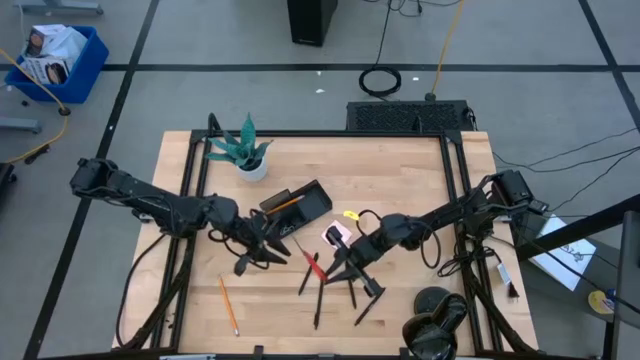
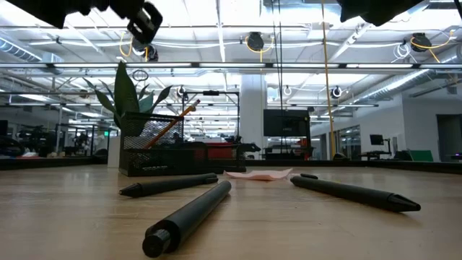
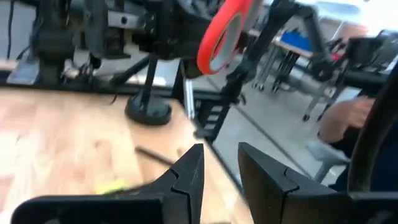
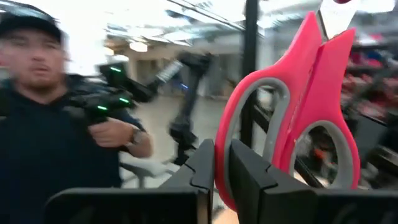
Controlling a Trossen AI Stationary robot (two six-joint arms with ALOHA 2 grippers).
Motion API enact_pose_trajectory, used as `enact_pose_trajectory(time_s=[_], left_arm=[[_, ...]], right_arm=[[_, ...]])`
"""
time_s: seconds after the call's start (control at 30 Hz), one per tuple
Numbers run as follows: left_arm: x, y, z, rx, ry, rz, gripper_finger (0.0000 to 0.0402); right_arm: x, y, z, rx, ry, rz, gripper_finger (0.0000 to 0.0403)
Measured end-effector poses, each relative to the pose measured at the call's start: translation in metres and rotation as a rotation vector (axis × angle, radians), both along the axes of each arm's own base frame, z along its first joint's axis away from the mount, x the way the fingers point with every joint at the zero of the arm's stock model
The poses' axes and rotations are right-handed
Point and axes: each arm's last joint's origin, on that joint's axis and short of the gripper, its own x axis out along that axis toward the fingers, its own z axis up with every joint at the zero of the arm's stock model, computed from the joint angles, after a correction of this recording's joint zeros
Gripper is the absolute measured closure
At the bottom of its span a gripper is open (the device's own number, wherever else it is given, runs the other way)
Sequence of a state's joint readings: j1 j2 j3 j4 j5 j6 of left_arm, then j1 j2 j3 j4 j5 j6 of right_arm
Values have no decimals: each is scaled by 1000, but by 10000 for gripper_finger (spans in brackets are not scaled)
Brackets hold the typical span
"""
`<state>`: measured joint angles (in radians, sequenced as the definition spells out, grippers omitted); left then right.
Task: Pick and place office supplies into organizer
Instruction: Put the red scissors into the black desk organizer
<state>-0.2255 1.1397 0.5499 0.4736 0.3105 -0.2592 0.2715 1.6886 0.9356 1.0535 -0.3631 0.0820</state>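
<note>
My right gripper (image 1: 338, 266) is shut on the red-handled scissors (image 4: 292, 118), near the middle of the table. The scissors also show in the high view (image 1: 311, 262) and in the left wrist view (image 3: 222, 34). My left gripper (image 1: 262, 244) is partly open and empty, a little to the left of the scissors (image 3: 221, 177). The black organizer (image 1: 300, 203) stands behind them with an orange pencil in it. The pink sticky-note pad (image 1: 335, 236), several black pens (image 1: 320, 300) and an orange pencil (image 1: 228, 305) lie on the table. My right gripper pinches the rim of one handle loop (image 4: 224, 158) of the scissors between its two fingers. The handles stand just past the fingertips and the blade end (image 4: 336, 12) points away from the gripper. The low view shows no scissors on the table top.
A potted green plant (image 1: 243, 155) stands at the far left of the table. A small yellow bit (image 1: 350, 214) lies right of the organizer. A person (image 4: 43, 124) holding controls stands off the near side of the table. Black pens (image 2: 195, 213) lie toward the near edge.
</note>
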Motion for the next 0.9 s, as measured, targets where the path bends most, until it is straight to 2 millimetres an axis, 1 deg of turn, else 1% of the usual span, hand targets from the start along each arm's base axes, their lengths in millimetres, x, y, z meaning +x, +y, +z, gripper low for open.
enact_pose_trajectory(time_s=[0.1,0.23,0.33,0.43,0.57,0.6,0.67,0.77,0.9], left_arm=[[-1,0,-8,10,80,3,300],[-3,1,-11,-2,141,4,300],[-7,1,-14,0,196,7,300],[-10,3,-12,19,190,27,300],[-14,3,-10,18,177,33,300],[-15,2,-9,20,174,42,300],[-19,3,-8,36,184,84,300],[-28,2,-11,182,211,188,300],[-35,-3,-16,433,198,388,300]], right_arm=[[3,-3,-7,-20,61,-118,377],[7,-13,-13,-59,116,-268,378],[7,-21,-16,-119,206,-381,381],[3,-25,-13,-176,255,-442,380],[-3,-23,-3,-203,221,-442,377],[-5,-22,-1,-212,232,-465,377],[-10,-23,-4,-254,306,-543,379],[-17,-27,-12,-302,446,-669,380],[-22,-37,-11,-202,537,-763,375]])
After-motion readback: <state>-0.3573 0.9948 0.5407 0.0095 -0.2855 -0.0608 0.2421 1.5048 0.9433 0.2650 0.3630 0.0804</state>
